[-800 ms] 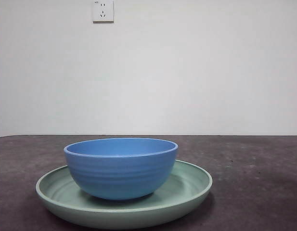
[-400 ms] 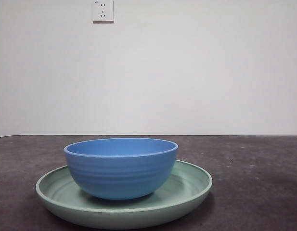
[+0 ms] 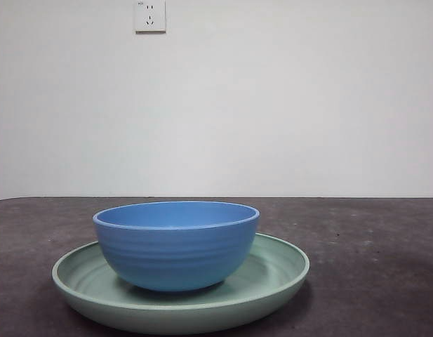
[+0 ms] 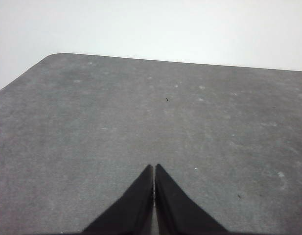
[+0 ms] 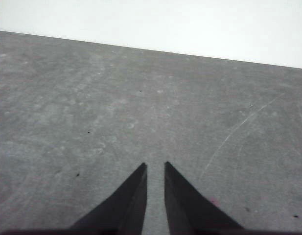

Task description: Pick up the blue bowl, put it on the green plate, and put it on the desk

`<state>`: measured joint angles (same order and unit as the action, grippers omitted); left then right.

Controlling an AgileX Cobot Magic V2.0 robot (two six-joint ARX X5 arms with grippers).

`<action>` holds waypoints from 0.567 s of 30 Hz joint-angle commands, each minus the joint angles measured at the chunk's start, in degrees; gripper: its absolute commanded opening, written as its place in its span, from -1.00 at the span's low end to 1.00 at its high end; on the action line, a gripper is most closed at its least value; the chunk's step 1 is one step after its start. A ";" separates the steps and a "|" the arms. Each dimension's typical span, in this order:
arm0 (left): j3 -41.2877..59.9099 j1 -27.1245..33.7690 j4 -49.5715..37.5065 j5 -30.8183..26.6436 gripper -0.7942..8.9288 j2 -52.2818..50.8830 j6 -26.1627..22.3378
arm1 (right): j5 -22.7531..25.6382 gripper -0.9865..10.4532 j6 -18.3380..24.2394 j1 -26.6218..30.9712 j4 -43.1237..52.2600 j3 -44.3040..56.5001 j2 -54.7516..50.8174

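The blue bowl (image 3: 175,246) stands upright inside the green plate (image 3: 281,269), a little left of the plate's middle. The plate rests on the dark desk (image 3: 374,232) close to the front camera. No arm shows in the front view. In the left wrist view my left gripper (image 4: 154,166) hangs over bare desk (image 4: 92,122) with its jaws pressed together and nothing between them. Over another bare stretch of desk (image 5: 67,112), my right gripper (image 5: 155,164) has only a thin slit between its jaws and holds nothing. Neither wrist view shows the bowl or the plate.
A white wall with a power outlet (image 3: 150,15) stands behind the desk. The left wrist view shows a rounded desk corner (image 4: 55,55) and the far edge. Bare tabletop lies to the right of the plate.
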<state>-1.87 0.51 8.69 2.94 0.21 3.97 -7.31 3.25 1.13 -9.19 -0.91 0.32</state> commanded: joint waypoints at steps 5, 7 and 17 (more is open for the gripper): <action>1.20 0.07 -0.76 -0.15 -0.82 -0.02 0.15 | 0.09 -0.74 0.63 2.62 0.22 0.26 -0.11; 1.20 0.07 -0.76 -0.15 -0.82 -0.02 0.15 | 0.11 -0.74 0.63 2.86 0.20 0.26 -0.11; 1.20 0.07 -0.76 -0.15 -0.82 -0.02 0.15 | 0.07 -0.74 0.63 2.64 -0.26 0.26 -0.11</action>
<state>-1.87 0.51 8.69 2.92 0.21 3.97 -7.29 3.25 3.81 -9.21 -0.91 0.32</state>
